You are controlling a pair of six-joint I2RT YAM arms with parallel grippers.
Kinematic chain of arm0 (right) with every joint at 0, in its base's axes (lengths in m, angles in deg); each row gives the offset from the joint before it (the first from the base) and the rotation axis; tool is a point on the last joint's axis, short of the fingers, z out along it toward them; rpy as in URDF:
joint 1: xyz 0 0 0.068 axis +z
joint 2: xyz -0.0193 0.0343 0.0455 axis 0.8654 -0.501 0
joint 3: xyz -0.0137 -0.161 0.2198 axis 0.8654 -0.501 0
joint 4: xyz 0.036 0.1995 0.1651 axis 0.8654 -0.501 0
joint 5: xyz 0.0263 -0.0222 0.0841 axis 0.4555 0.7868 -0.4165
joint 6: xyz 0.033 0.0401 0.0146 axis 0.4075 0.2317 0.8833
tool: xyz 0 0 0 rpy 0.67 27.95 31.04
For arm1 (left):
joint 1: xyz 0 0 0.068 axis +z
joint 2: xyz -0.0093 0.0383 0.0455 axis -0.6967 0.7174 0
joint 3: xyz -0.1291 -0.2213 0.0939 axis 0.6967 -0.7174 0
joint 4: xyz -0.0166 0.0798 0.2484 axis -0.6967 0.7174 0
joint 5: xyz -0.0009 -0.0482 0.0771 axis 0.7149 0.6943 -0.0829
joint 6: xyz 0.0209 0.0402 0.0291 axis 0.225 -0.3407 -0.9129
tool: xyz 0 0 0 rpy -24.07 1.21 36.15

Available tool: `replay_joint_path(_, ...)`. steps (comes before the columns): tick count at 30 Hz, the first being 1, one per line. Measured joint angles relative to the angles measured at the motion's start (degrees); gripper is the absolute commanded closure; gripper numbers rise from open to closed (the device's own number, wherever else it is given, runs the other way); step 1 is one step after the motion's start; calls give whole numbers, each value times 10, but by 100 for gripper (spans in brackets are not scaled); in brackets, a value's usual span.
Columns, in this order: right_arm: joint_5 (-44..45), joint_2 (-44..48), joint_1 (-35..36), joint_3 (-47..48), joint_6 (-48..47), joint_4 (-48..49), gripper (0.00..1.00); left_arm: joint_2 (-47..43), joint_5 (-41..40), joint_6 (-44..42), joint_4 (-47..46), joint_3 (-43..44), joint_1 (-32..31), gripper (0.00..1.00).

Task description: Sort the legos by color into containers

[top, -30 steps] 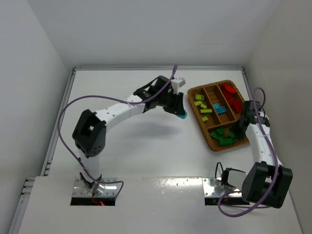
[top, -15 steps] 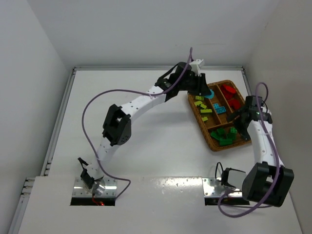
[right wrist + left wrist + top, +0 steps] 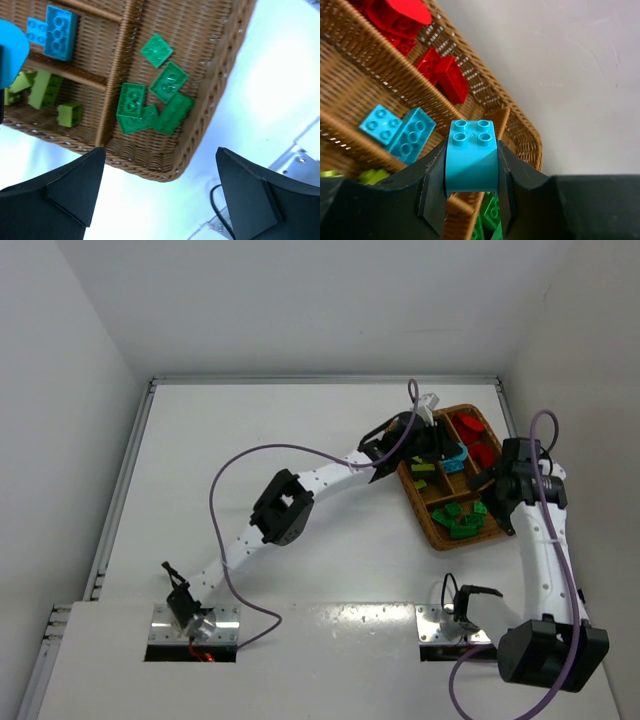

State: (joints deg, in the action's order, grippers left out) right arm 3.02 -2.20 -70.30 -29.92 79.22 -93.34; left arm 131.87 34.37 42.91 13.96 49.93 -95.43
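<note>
White table (image 3: 300, 440) between plain white walls. On its right side, wicker tray (image 3: 432, 532), set at a slant. Over the tray's near end, right claw (image 3: 157, 190): spread wide, gripping nothing. Beneath it, dark green legos (image 3: 155, 100) heaped in the nearest compartment, several overlapping. Past a divider, yellow-green legos (image 3: 45, 90) in the next section, and beside those, two cyan legos (image 3: 55, 30) lying flat and touching each other. Farther out, left claw (image 3: 470, 172) at the end of a long reach across the table, clenched on a cyan brick (image 3: 470, 145). Pinched on both flanks, four studs showing on top, curved body below. Held over the tray, above a divider next to the cyan section; cannot tell whether it touches the wicker. At the far end, red legos (image 3: 442, 75) lying in their own compartment.
</note>
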Motion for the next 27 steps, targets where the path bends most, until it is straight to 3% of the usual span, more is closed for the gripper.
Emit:
replay_joint_path(2,16,0,8,5,4,-13,8,2,-19,4,-11,0,-6,90)
replay_joint_path(3,24,0,12,9,5,-20,8,3,-26,6,-15,0,-9,79)
replay_joint_path(6,43,0,21,21,9,-29,8,4,-45,15,-37,4,-11,59)
replay_joint_path(9,54,1,24,25,9,-32,8,13,-55,19,-54,12,-11,28)
replay_joint_path(12,57,1,24,25,9,-37,8,20,-60,25,-59,12,-10,17)
replay_joint_path(24,50,-20,29,54,-14,-31,0,17,-45,-7,-18,24,-2,0)
replay_joint_path(27,21,-43,35,67,-45,-19,0,-50,-33,-48,33,-54,18,0)
